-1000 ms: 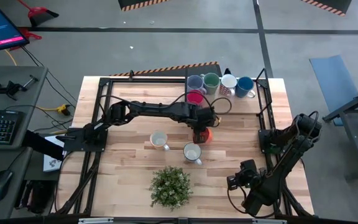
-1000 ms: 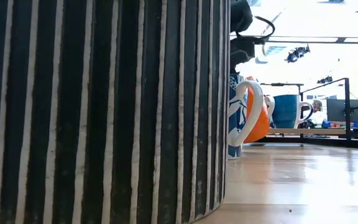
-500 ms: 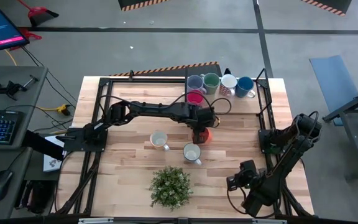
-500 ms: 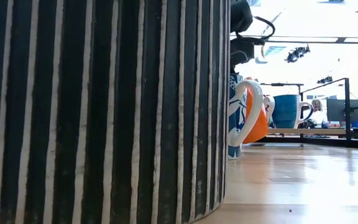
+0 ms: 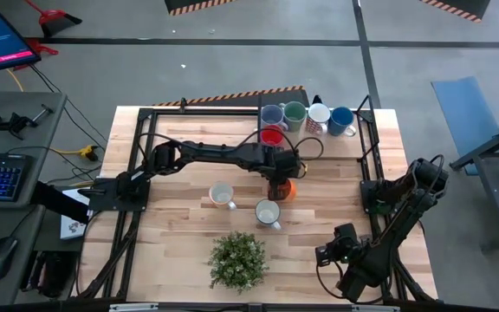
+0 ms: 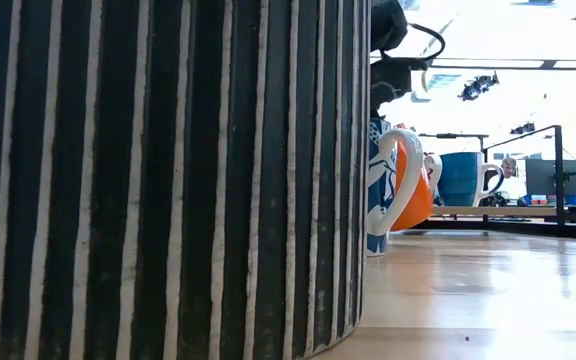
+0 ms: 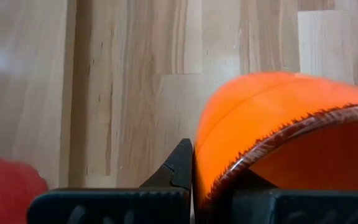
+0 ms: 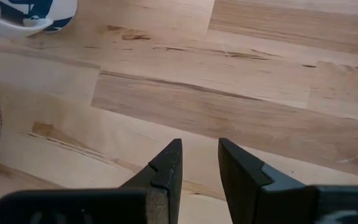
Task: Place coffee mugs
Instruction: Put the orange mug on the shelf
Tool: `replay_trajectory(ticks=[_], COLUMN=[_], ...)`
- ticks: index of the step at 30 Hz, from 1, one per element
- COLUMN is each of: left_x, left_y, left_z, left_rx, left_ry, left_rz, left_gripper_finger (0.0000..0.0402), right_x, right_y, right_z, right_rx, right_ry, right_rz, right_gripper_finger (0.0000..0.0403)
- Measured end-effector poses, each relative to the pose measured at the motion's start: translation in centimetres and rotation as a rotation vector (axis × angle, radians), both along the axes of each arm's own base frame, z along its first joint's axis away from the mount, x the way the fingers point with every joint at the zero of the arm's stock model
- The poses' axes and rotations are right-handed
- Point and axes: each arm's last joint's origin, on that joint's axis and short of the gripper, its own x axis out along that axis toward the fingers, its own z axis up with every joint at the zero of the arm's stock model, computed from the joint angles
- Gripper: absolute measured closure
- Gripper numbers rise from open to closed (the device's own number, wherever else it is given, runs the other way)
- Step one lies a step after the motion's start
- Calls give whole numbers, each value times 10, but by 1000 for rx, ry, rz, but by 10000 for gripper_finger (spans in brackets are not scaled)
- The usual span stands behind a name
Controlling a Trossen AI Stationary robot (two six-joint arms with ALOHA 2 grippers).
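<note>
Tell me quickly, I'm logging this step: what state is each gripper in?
Left gripper: shut on the orange mug's rim.
Right gripper: open, holding nothing, over bare table.

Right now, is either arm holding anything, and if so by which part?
The left tool is shut on the orange mug, pinching its rim wall. The right tool holds nothing; it hangs over bare table.

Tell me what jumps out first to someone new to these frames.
The left arm stretched across the middle of the table, its left gripper pinching the rim of the orange mug, one finger inside and one outside. Next, the cluster of mugs at the far edge, and the leafy potted plant near the front, whose striped pot fills most of the low view.
</note>
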Motion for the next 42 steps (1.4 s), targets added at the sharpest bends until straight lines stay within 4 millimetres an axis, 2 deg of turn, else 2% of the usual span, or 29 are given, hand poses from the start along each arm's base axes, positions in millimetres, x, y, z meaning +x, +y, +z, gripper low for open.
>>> replay_trajectory(ticks=[6, 15, 21, 34, 42], left_x=[0, -1, -2, -5, -4], left_y=[0, 0, 3, 3, 3], left_z=[0, 0, -4, -6, -6], left_rx=[-21, 11, -12, 20, 19], left_ry=[-8, 8, 24, 71, 64], left_rz=[61, 2, 75, 12, 12], left_gripper_finger=[396, 396, 396, 396, 355], right_x=[0, 0, 0, 1, 1], right_y=[0, 0, 0, 1, 1], right_z=[0, 0, 0, 0, 0], right_rx=[2, 3, 5, 7, 11], right_ry=[-2, -2, -4, -3, -6], right_rz=[0, 0, 0, 7, 7], right_gripper_finger=[320, 320, 320, 320, 320])
